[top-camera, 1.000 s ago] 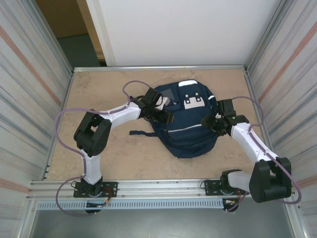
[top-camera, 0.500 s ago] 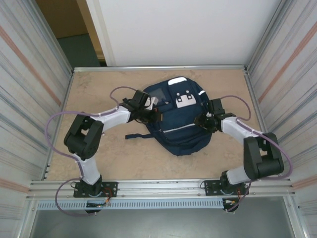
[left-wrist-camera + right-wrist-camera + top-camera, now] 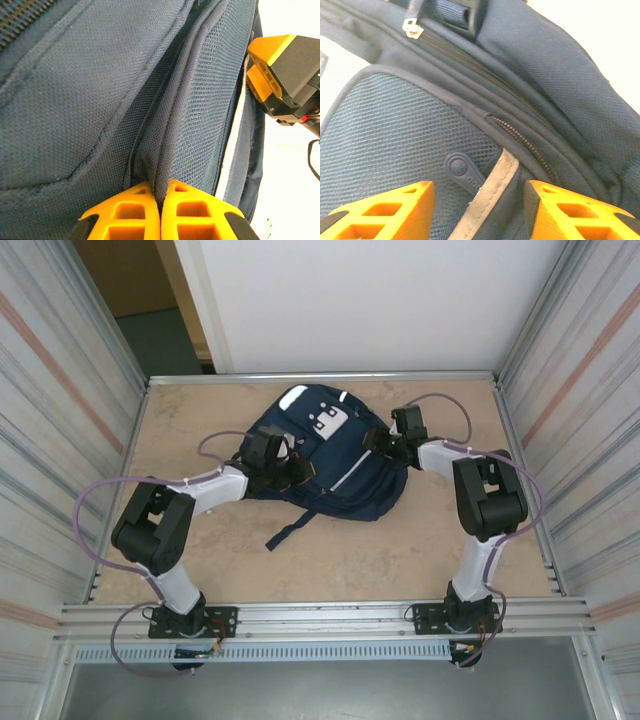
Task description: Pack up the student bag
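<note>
Navy student bag (image 3: 330, 455): left hand (image 3: 160, 194) pinches its mesh fold (image 3: 175, 125); right hand (image 3: 477, 192) gapes, seemingly holding nothing.

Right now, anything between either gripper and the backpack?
Nothing visible. The left gripper is shut on a fold of the backpack fabric. The right gripper is open close over its mesh pocket, jaws standing either side of a grey strip.

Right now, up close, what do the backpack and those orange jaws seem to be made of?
Student bag: matte navy woven fabric, probably nylon or polyester; fine weave shows. Its mesh panel: open netting, holes visible. Jaws of the left gripper: matte orange plastic, hollow ribbed cells, perhaps printed.
</note>
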Action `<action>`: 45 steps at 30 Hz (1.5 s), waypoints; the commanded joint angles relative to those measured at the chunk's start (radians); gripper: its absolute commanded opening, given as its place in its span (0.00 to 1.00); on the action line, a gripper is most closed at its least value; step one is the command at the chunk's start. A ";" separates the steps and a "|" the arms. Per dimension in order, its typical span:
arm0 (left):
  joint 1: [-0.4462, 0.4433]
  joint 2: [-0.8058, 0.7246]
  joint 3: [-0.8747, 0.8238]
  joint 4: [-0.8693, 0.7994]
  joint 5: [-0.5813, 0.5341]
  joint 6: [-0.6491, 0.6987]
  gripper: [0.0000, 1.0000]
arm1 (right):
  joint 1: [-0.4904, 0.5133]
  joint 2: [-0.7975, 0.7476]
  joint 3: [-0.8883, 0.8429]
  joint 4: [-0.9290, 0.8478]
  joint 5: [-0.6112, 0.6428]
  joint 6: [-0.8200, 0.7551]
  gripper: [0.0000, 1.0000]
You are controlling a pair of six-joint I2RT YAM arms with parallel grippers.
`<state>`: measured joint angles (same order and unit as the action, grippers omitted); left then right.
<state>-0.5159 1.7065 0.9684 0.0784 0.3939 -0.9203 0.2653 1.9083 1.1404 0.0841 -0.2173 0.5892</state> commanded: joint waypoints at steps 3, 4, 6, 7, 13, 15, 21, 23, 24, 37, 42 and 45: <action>-0.047 -0.067 -0.008 0.022 -0.062 -0.138 0.00 | -0.025 -0.001 0.015 0.086 -0.095 -0.002 0.52; -0.047 -0.067 -0.008 0.028 -0.068 -0.159 0.00 | -0.023 -0.036 -0.008 0.079 -0.068 0.012 0.53; -0.048 -0.068 -0.007 0.042 -0.075 -0.193 0.01 | -0.005 -0.119 -0.042 0.010 0.011 0.021 0.55; -0.051 -0.068 -0.004 0.045 -0.082 -0.201 0.01 | 0.009 -0.164 -0.052 -0.057 0.053 0.025 0.56; -0.055 -0.058 0.016 0.055 -0.099 -0.252 0.01 | 0.194 -0.416 -0.029 -0.479 0.212 0.069 0.58; -0.057 -0.056 0.025 0.064 -0.104 -0.264 0.01 | 0.283 -0.481 -0.075 -0.507 0.263 0.152 0.58; -0.052 -0.042 0.066 0.036 -0.089 -0.217 0.05 | 0.437 -0.562 -0.176 -0.446 0.331 0.204 0.56; -0.044 -0.045 0.065 0.013 -0.096 -0.173 0.17 | 0.437 -0.561 -0.155 -0.490 0.363 0.189 0.56; -0.039 -0.050 0.065 -0.009 -0.102 -0.139 0.24 | 0.436 -0.565 -0.150 -0.498 0.369 0.174 0.56; 0.178 -0.480 -0.147 -0.558 -0.576 0.137 0.50 | 0.428 -0.676 -0.148 -0.460 0.433 0.048 0.57; 0.321 -0.462 -0.214 -0.566 -0.660 0.197 0.47 | 0.418 -0.644 -0.130 -0.408 0.356 0.016 0.57; 0.396 -0.407 -0.225 -0.519 -0.631 0.207 0.46 | 0.412 -0.612 -0.096 -0.428 0.308 0.004 0.57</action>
<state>-0.1658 1.2671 0.7547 -0.4271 -0.1856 -0.7601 0.6853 1.2701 0.9947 -0.3592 0.1440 0.6353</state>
